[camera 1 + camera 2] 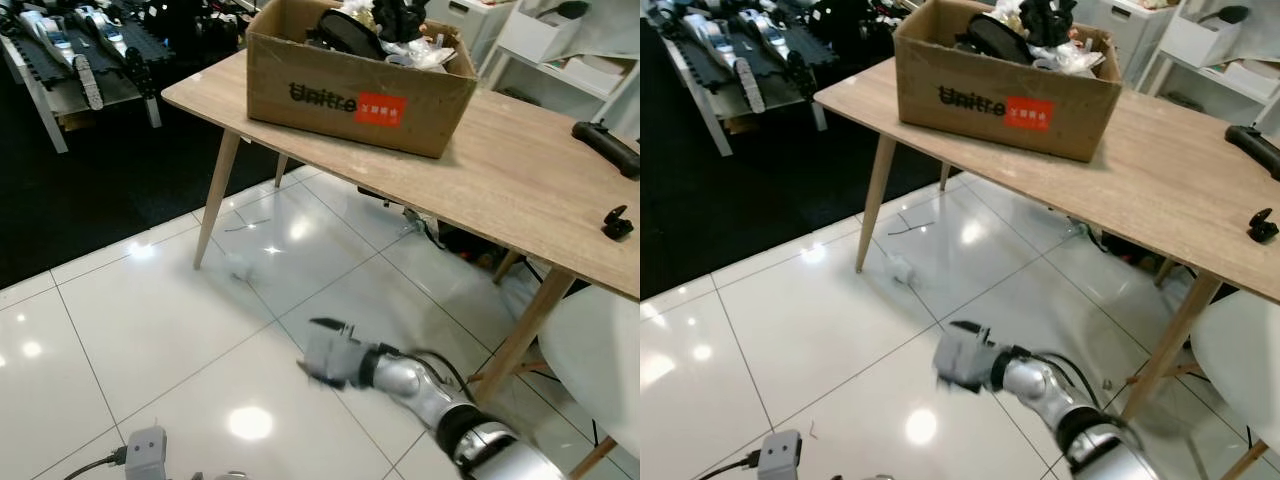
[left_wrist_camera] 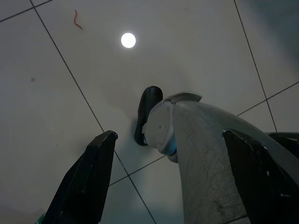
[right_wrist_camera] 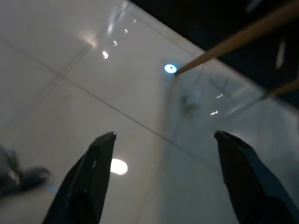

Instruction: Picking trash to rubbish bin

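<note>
A small crumpled white scrap of trash (image 1: 240, 268) lies on the glossy white tiles beside the near left leg of the wooden table (image 1: 215, 205). My right gripper (image 1: 318, 348) reaches out low over the floor, about a tile short of the scrap and to its right. In the right wrist view the right gripper (image 3: 164, 135) is open with nothing between its fingers, and the scrap (image 3: 191, 100) is a blur ahead by the table leg. My left gripper (image 2: 169, 134) hangs open over the tiles, looking down at my own leg and foot (image 2: 148, 114).
A wooden table (image 1: 520, 190) carries a full cardboard box (image 1: 360, 85) and two black items (image 1: 606, 145). A white chair (image 1: 600, 360) stands at the right. A dark floor area with racks (image 1: 80, 60) lies at the left. Cables run under the table.
</note>
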Tool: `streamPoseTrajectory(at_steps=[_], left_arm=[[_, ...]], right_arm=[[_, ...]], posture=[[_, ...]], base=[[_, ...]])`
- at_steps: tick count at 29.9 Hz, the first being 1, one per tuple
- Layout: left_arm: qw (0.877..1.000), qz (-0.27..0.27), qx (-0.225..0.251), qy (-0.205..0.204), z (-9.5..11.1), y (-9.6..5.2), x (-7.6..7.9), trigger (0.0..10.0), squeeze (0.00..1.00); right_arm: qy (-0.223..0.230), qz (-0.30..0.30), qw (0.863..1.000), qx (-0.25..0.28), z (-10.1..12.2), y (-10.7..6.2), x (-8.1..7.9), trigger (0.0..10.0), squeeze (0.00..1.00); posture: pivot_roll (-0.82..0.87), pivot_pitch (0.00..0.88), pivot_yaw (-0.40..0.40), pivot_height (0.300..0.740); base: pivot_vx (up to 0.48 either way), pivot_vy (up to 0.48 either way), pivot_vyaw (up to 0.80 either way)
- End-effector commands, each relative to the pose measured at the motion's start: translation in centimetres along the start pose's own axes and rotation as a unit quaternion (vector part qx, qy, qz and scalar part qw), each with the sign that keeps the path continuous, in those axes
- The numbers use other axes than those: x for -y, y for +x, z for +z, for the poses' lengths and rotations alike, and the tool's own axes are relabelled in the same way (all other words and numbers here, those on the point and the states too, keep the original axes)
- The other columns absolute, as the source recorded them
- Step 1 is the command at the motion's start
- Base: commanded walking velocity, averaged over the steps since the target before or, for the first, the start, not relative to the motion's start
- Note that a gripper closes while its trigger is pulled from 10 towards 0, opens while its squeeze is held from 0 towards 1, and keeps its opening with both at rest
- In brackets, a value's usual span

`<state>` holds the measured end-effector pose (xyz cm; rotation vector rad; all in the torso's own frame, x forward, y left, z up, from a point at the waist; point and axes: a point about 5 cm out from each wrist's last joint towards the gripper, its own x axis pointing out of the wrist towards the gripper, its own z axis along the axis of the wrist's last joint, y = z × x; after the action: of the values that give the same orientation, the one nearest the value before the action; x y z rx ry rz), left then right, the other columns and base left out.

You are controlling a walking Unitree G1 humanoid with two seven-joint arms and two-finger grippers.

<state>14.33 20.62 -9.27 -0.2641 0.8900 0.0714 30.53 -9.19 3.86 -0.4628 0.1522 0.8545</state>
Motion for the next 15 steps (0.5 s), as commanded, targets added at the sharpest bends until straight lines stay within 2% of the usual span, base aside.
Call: streamPoseTrajectory(at_steps=[1,2,3,4,5,6,7,8,9,10,11,12,14,15], left_arm=[[1.000,-0.003,-0.025,-0.007,-1.6,-0.3,0.3,10.0,0.00],[1.000,-0.002,-0.025,-0.008,-1.6,-0.4,0.2,10.0,0.00],[1.000,-0.002,-0.026,-0.008,-1.6,-0.4,0.1,10.0,0.00],[1.000,-0.002,-0.026,-0.008,-1.6,-0.4,0.1,10.0,0.00],[1.000,-0.001,-0.027,-0.010,-1.7,-0.5,0.0,10.0,0.00],[1.000,0.000,-0.029,-0.010,-1.8,-0.5,0.0,10.0,0.00],[0.999,0.002,-0.029,-0.013,-1.8,-0.5,0.0,10.0,0.00],[0.999,0.003,-0.030,-0.016,-1.8,-0.4,0.1,10.0,0.00],[0.999,0.003,-0.030,-0.016,-1.8,-0.4,0.1,10.0,0.00],[0.999,0.004,-0.029,-0.017,-1.8,-0.4,0.1,10.0,0.00],[0.999,0.002,-0.030,-0.016,-1.6,-0.3,0.4,10.0,0.00],[0.999,0.002,-0.030,-0.016,-1.6,-0.3,0.4,10.0,0.00],[0.999,-0.003,-0.032,-0.011,-1.5,-0.1,0.6,10.0,0.00],[0.999,-0.005,-0.032,-0.008,-1.4,-0.1,0.8,10.0,0.00]], right_arm=[[0.054,-0.020,0.998,-0.017,-0.9,-0.5,0.7,10.0,0.00],[0.120,-0.048,0.992,-0.012,-1.0,-0.6,1.4,10.0,0.00],[0.206,-0.091,0.974,-0.012,-1.5,-0.9,2.2,10.0,0.00],[0.206,-0.091,0.974,-0.012,-1.5,-0.9,2.2,10.0,0.00],[0.274,-0.127,0.953,-0.026,-2.5,-1.4,2.5,10.0,0.00],[0.318,-0.148,0.935,-0.052,-3.8,-2.0,2.2,10.0,0.00],[0.353,-0.170,0.915,-0.100,-5.8,-3.0,1.3,10.0,0.00],[0.369,-0.180,0.902,-0.133,-7.0,-3.8,0.5,10.0,0.00],[0.369,-0.180,0.902,-0.133,-7.0,-3.8,0.5,10.0,0.00],[0.375,-0.187,0.893,-0.167,-8.3,-4.7,-0.4,10.0,0.00],[0.370,-0.188,0.879,-0.234,-10.9,-6.8,-2.7,10.0,0.00],[0.370,-0.188,0.879,-0.234,-10.9,-6.8,-2.7,10.0,0.00],[0.392,-0.202,0.853,-0.279,-12.8,-8.9,-4.4,10.0,0.00],[0.407,-0.215,0.836,-0.298,-13.6,-9.9,-5.0,10.0,0.00]], posture=[[0.21,0.103,-0.085,0.740],[0.20,0.108,-0.084,0.740],[0.19,0.107,-0.082,0.740],[0.19,0.107,-0.082,0.740],[0.19,0.105,-0.082,0.740],[0.19,0.103,-0.083,0.740],[0.19,0.101,-0.087,0.740],[0.19,0.101,-0.087,0.740],[0.19,0.101,-0.087,0.740],[0.18,0.099,-0.088,0.740],[0.17,0.094,-0.082,0.740],[0.17,0.094,-0.082,0.740],[0.16,0.097,-0.076,0.740],[0.16,0.097,-0.076,0.740]], base=[[0.000,0.000,0.00],[0.000,0.000,0.00],[0.000,0.000,0.00],[0.000,0.000,0.00],[0.000,0.000,0.00],[0.000,0.000,0.00],[0.000,0.000,0.00],[0.000,0.000,0.00],[0.000,0.000,0.00],[0.000,0.000,0.00],[0.000,0.000,0.00],[0.000,0.000,0.00],[0.000,0.000,0.00],[0.000,0.000,0.00]])
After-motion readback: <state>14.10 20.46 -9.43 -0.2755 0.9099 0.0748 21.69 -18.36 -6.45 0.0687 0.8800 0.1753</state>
